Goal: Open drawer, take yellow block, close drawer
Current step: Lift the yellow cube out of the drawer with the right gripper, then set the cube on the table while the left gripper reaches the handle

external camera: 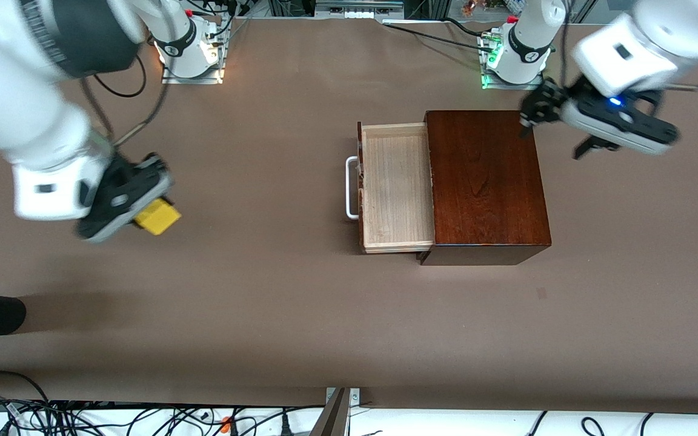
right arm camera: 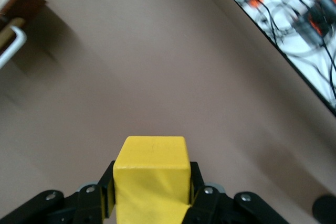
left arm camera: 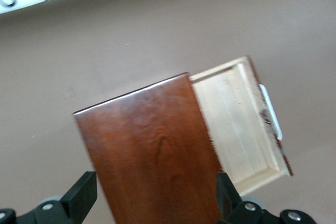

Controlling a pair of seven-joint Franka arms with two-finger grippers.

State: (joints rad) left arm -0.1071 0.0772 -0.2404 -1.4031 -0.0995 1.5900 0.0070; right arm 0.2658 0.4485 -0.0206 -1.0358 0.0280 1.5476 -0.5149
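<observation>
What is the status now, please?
Right gripper shut on yellow block, over bare table. Left gripper open, over the box. Drawer open, empty. Nothing in the way.

Dark mahogany box (left arm camera: 152,150) under the open left claw (left arm camera: 155,203); drawer (left arm camera: 239,121) pulled out, white handle (left arm camera: 271,111), brown surface (left arm camera: 131,35).

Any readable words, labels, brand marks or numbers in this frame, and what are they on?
None can be read.
Dark marks on the two arm bases: too small to read.
Drawer, mahogany box, yellow block: no text.
</observation>
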